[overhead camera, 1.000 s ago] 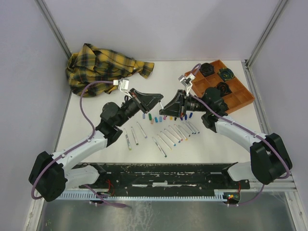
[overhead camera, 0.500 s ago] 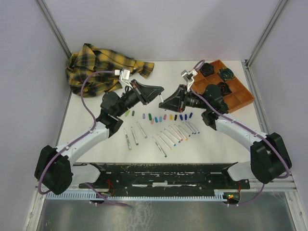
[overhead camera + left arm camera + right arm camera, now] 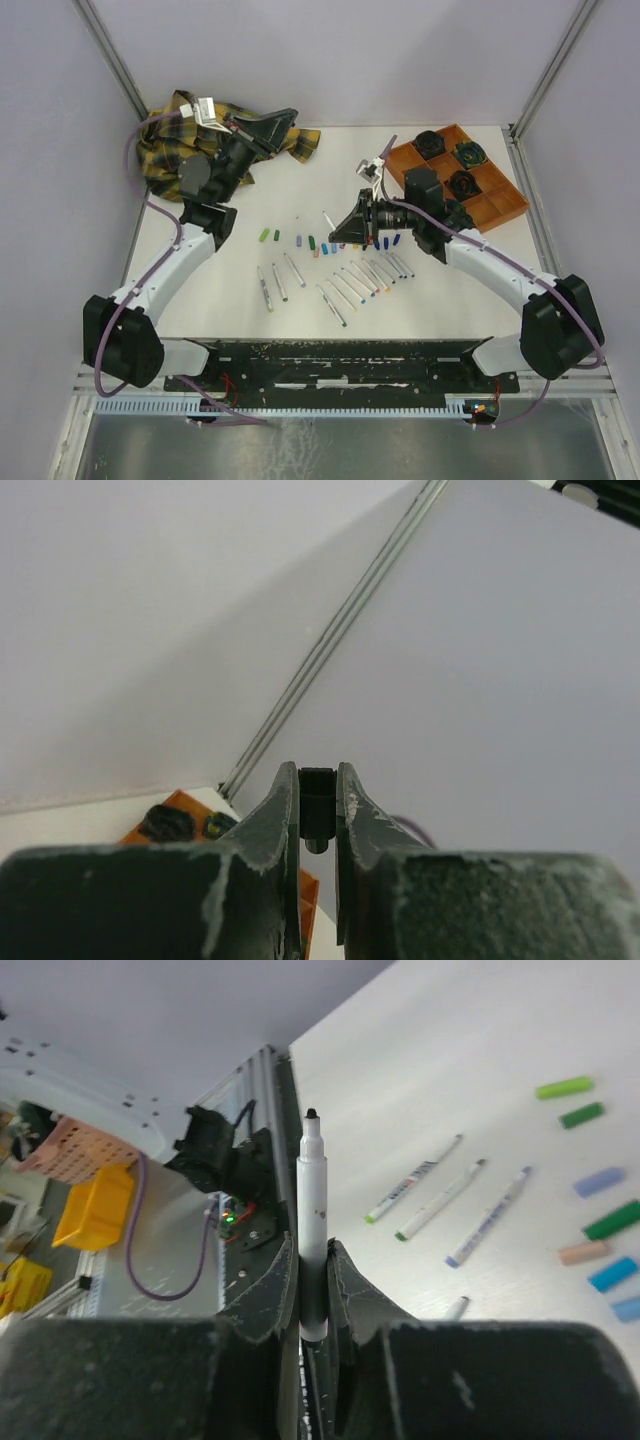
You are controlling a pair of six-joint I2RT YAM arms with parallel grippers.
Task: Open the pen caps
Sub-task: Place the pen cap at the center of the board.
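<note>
My left gripper [image 3: 283, 122] is raised at the back left, above the plaid cloth, and is shut on a black pen cap [image 3: 317, 798]. My right gripper [image 3: 347, 228] is shut on a white pen barrel [image 3: 313, 1215] with a bare black tip; the barrel [image 3: 329, 219] points up and left over the table's middle. A row of loose pen caps [image 3: 315, 242] in green, blue, pink and purple lies on the white table, also in the right wrist view [image 3: 583, 1113]. Several uncapped white pens [image 3: 360, 278] lie in front of that row.
A yellow plaid cloth [image 3: 185, 140] lies bunched at the back left. An orange tray [image 3: 490, 205] with dark round objects stands at the back right. Three more pens [image 3: 279, 281] lie left of the middle. The black base rail [image 3: 340, 365] runs along the near edge.
My left gripper has pulled away up and to the back left with the black cap, clear of the pen. My right gripper has shifted slightly left, holding the uncapped barrel.
</note>
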